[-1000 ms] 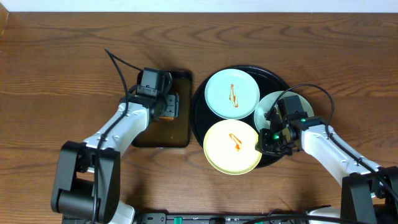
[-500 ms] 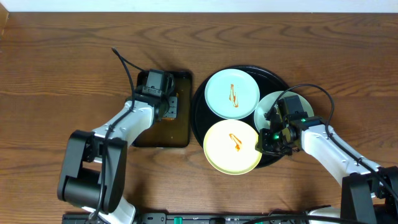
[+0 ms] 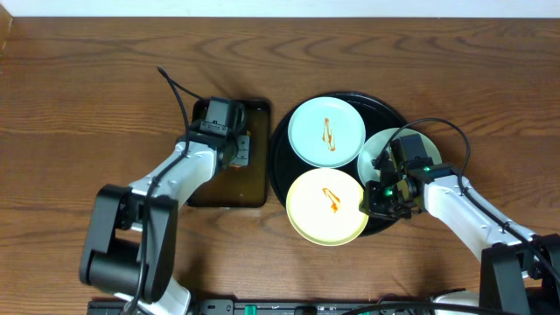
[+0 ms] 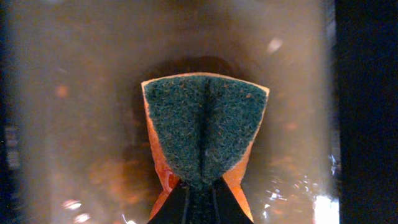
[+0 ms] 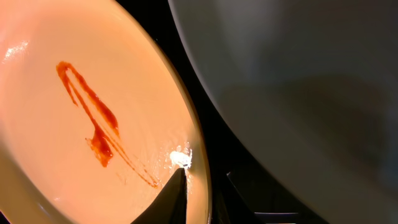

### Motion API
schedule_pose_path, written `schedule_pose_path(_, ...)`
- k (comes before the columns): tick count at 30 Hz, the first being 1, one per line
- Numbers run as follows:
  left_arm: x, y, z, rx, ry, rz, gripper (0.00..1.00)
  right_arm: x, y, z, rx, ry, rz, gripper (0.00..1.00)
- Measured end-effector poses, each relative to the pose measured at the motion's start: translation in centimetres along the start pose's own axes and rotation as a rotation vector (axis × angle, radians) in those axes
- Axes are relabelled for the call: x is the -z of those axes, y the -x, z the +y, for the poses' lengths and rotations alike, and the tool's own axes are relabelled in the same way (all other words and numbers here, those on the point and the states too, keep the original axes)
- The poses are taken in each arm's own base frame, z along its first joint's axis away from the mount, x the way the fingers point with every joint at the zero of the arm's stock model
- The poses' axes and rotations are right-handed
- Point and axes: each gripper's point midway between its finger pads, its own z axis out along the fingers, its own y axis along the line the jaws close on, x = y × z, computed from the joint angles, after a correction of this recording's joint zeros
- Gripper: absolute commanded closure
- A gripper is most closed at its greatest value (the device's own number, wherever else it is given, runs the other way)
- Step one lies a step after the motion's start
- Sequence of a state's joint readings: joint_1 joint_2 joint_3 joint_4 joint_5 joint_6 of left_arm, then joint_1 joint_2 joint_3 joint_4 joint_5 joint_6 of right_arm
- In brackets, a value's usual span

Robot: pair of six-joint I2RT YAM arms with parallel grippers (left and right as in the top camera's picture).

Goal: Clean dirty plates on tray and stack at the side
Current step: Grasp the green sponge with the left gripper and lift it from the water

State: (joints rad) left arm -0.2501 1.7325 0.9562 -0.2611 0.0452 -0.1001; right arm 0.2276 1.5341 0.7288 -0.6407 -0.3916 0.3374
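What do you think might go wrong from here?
The left gripper pinches a soaked sponge in the pan; lifted, it may drip brown liquid on the table. The right gripper stands open around the cream-yellow plate's rim, so scrubbing could make it slip against the mint plate beside it.

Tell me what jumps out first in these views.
Orange-brown sauce streaks on the cream-yellow plate and the mint plate behind it, both on the black tray, stand out. Left of it, the left gripper squeezes a folded orange sponge in the dark pan; the right gripper stands open around the cream-yellow plate's rim.
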Motion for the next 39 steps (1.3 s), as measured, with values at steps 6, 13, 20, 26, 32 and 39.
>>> schedule_pose_path(6,4.1,1.7,0.0,0.043,-0.012,-0.082,0.92,0.0,0.0,0.0,0.0,0.0,0.0,0.87)
schedule_pose_path(13,1.2,-0.7,0.4,0.059,0.007,0.02,0.92,0.0,0.0,0.0,0.0,0.0,-0.001,0.87)
schedule_pose_path(20,-0.6,-2.1,0.6,0.062,0.018,0.075,0.92,0.0,0.0,0.0,0.0,0.0,-0.001,0.87)
schedule_pose_path(26,-0.6,-2.0,0.6,0.063,0.017,0.071,0.93,0.0,0.0,0.0,0.0,0.0,-0.001,0.86)
schedule_pose_path(32,0.8,-0.9,0.4,0.063,0.007,0.022,0.92,0.0,0.0,0.0,0.001,-0.001,-0.002,0.87)
schedule_pose_path(39,5.1,2.9,-0.2,0.065,-0.026,-0.149,0.92,0.0,0.2,0.0,0.002,0.0,-0.006,0.89)
